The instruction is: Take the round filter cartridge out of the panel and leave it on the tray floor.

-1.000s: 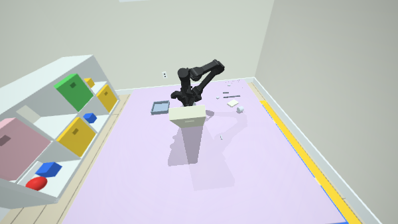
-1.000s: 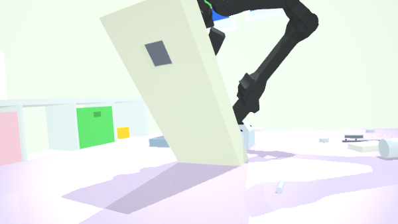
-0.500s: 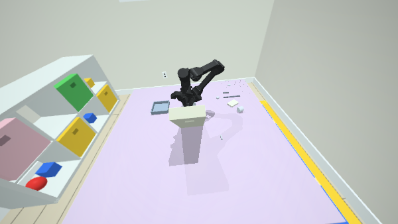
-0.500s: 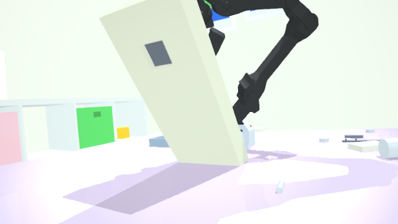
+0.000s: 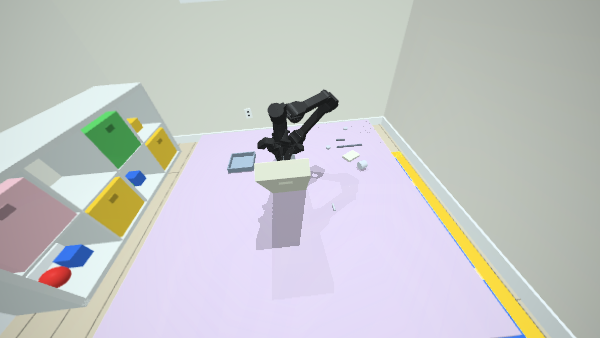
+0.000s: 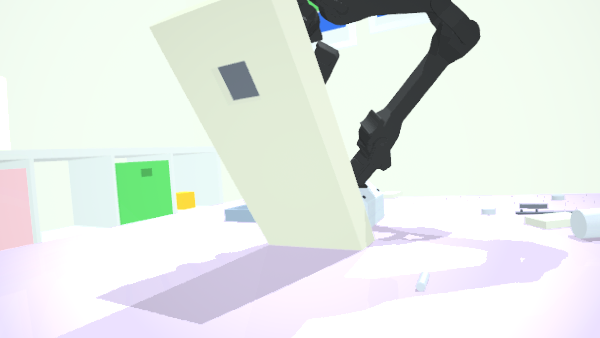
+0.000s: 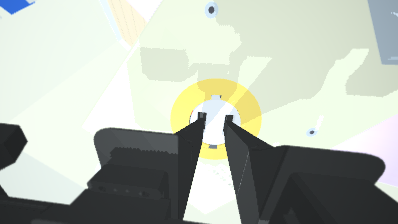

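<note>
The service panel (image 5: pixel 282 171) (image 6: pixel 290 150) (image 7: pixel 285 85) leans in front of the arm. In the wrist view the round white cartridge (image 7: pixel 215 134) sits in it inside a yellow ring (image 7: pixel 182 107). My gripper (image 7: pixel 214 123) is partly open, its two narrow fingertips apart over the cartridge face, at two small dark spots left and right of centre. The fingertips cover the slots there; how deep they reach I cannot tell. No thing is clamped between them. The panel hides the fingertips in the top and exterior views. The blue-grey tray (image 5: pixel 240 170) (image 6: pixel 240 214) (image 7: pixel 387 37) stands beside the panel.
Two screw heads (image 7: pixel 211 9) (image 7: pixel 312 132) show on the panel face. A white cylinder (image 5: pixel 362 165) (image 6: pixel 586 223), a pale block (image 5: pixel 351 155) (image 6: pixel 547 221) and dark bars lie on the far side from the tray. A small white peg (image 5: pixel 334 207) (image 6: pixel 422 281) lies on the floor. A shelf (image 5: pixel 115 92) stands left.
</note>
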`<state>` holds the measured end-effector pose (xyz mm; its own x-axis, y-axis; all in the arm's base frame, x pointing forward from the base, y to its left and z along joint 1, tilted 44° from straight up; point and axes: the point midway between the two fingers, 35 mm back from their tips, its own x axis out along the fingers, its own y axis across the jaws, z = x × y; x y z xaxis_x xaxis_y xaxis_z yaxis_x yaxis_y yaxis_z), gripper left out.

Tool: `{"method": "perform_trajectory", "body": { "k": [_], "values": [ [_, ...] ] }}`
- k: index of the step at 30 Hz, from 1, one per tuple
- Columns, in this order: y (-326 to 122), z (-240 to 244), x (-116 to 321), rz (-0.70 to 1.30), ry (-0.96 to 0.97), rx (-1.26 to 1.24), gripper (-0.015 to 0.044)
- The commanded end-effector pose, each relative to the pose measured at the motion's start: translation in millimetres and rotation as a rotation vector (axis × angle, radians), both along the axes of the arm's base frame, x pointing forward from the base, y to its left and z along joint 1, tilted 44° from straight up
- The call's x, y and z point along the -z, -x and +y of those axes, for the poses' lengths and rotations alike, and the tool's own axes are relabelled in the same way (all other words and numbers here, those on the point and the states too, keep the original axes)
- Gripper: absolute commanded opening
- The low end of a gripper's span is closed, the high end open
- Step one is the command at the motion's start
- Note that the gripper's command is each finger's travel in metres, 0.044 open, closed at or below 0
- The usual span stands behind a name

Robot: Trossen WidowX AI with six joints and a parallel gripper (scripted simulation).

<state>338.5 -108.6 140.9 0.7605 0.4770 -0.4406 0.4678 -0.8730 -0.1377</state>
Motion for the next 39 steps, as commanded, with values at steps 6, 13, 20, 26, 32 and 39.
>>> {"method": "perform_trajectory", "body": {
  "k": [6, 13, 20, 26, 32, 39],
  "values": [
    [-0.1, -0.6, 1.8, 0.008, -0.002, 0.006, 0.009],
    [-0.2, 0.1, 0.2, 0.001, 0.0, 0.0, 0.009],
    [-5.1, 2.5, 4.6, 0.008, -0.002, 0.006, 0.009],
    [-6.5, 3.3, 5.4, 0.008, -0.002, 0.006, 0.009],
    [-8.0, 4.3, 6.3, 0.008, -0.002, 0.006, 0.009],
    [-9.7, 5.3, 7.2, 0.008, -0.002, 0.006, 0.009]
  ]
}}
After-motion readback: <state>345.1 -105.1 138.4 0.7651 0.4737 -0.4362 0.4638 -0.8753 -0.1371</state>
